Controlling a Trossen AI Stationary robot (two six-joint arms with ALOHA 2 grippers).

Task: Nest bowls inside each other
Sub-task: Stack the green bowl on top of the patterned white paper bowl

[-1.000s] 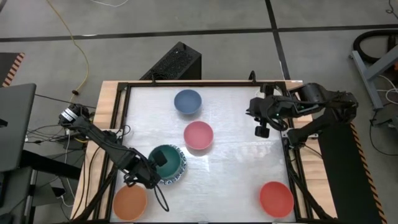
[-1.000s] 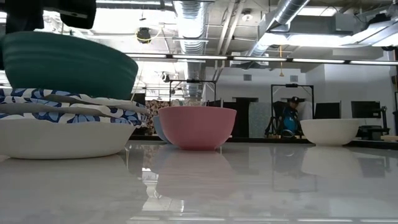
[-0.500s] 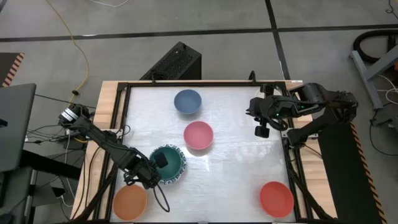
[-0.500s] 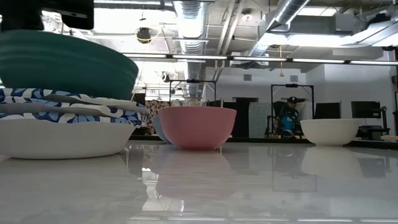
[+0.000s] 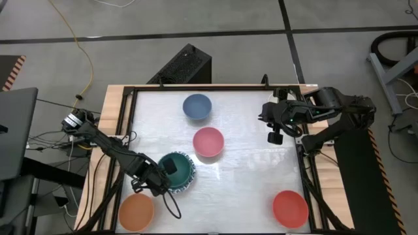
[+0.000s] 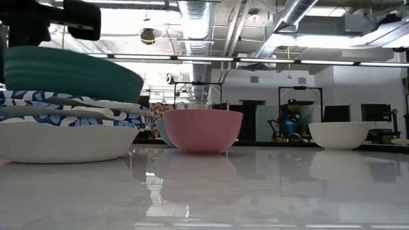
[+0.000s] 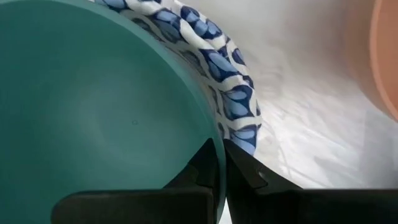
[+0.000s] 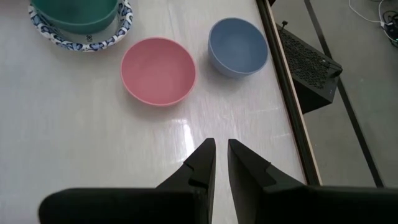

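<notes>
Looking straight down from the high view, you have the left gripper (image 5: 163, 177) clenched on the rim of the teal bowl (image 5: 177, 168), which sits in the stack of white bowls with blue-patterned rims (image 5: 188, 184) at about 7 o'clock on the table (image 5: 248, 130). The orange bowl (image 5: 136, 213) lies just beyond that stack toward the 7 o'clock corner, the pink bowl (image 5: 208, 141) near the centre, the dark blue bowl (image 5: 196, 106) at 11 o'clock and the red bowl (image 5: 289, 208) at 5 o'clock, all well apart from one another. The right gripper (image 5: 275, 138) hangs over the 2 o'clock edge, its jaws a narrow slit apart and holding nothing.

Only the low view gives you the stack's layers: the teal bowl on top, slightly tilted, two patterned rims under it and a plain white wall at the bottom. It also shows a cream bowl (image 6: 339, 135) on the right, which the overhead picture shows only in part, under the right gripper.

Your left wrist view shows one finger inside the teal rim and one outside, against the blue pattern. The right wrist view shows a small printed label on the patterned rim, too small to read.

The tabletop is glossy white with a wooden border and black frame. Beyond it you see a workshop with ceiling ducts, strip lights and a person seated far off.
</notes>
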